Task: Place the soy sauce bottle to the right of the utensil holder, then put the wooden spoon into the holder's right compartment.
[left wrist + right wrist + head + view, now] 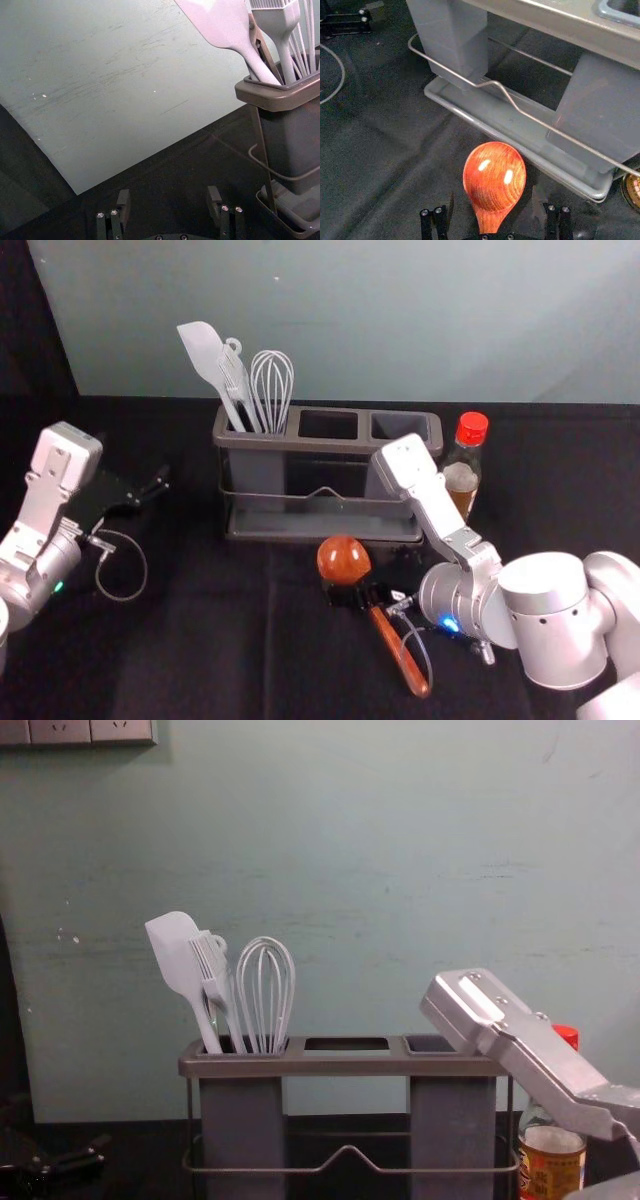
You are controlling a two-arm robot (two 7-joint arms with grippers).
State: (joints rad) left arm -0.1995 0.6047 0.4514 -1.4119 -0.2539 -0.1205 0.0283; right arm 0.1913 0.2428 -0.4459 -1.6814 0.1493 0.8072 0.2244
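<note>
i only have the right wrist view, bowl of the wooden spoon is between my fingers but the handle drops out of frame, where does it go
Observer: In the head view, the handle of the wooden spoon runs from under the right gripper back toward the robot, slanting a little to the robot's right.
Operator: ok and what's past the right end of the utensil holder, i just catch a bit of label
Observer: That is the soy sauce bottle, standing upright with its red cap on.
Operator: good, is my other gripper open
Observer: Yes, the left wrist view shows the left gripper with its fingers apart, out beyond the holder's left end.
</note>
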